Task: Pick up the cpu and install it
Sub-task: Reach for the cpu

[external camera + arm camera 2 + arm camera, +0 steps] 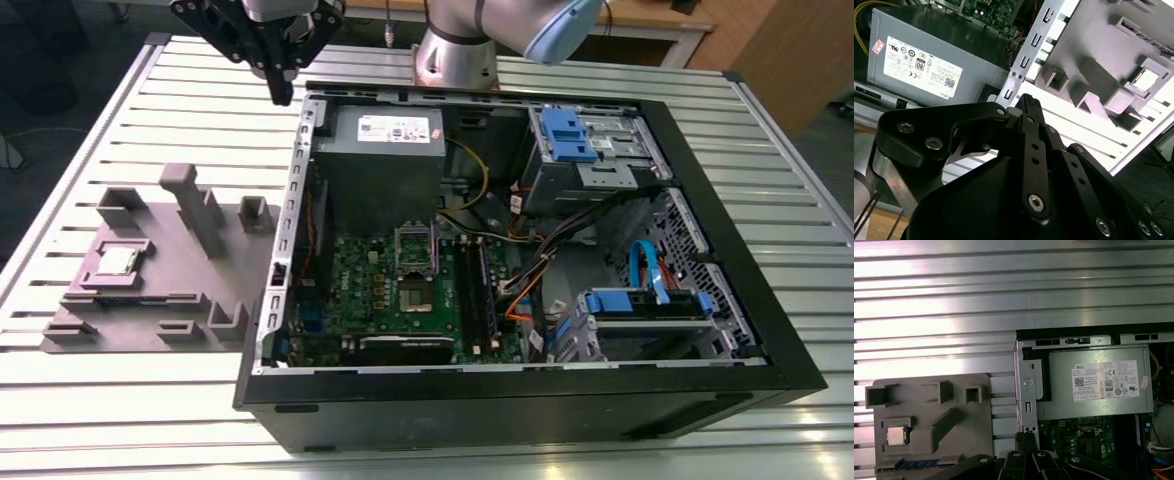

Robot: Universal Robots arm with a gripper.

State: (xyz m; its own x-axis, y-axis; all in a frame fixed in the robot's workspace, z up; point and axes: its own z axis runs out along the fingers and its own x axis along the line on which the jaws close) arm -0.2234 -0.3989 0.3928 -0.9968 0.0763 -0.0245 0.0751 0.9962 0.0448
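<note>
The cpu (118, 260) is a small silver square lying flat in a recess of the grey holder block (187, 310), on the exterior view's left of the open computer case. Both wrist views show the cpu (1145, 78) (896, 435) in that same recess. My gripper (280, 92) hangs high above the table near the case's far left corner, well away from the cpu. Its black fingers (1027, 103) are pressed together with nothing between them. The motherboard's metal socket frame (414, 262) lies in the middle of the green board inside the case.
The black case (534, 400) lies on its side on the slatted metal table (107, 130). It holds a grey power supply (380, 140), blue drive brackets (567, 135) and loose cables (534, 270). Upright posts (187, 200) rise from the holder block.
</note>
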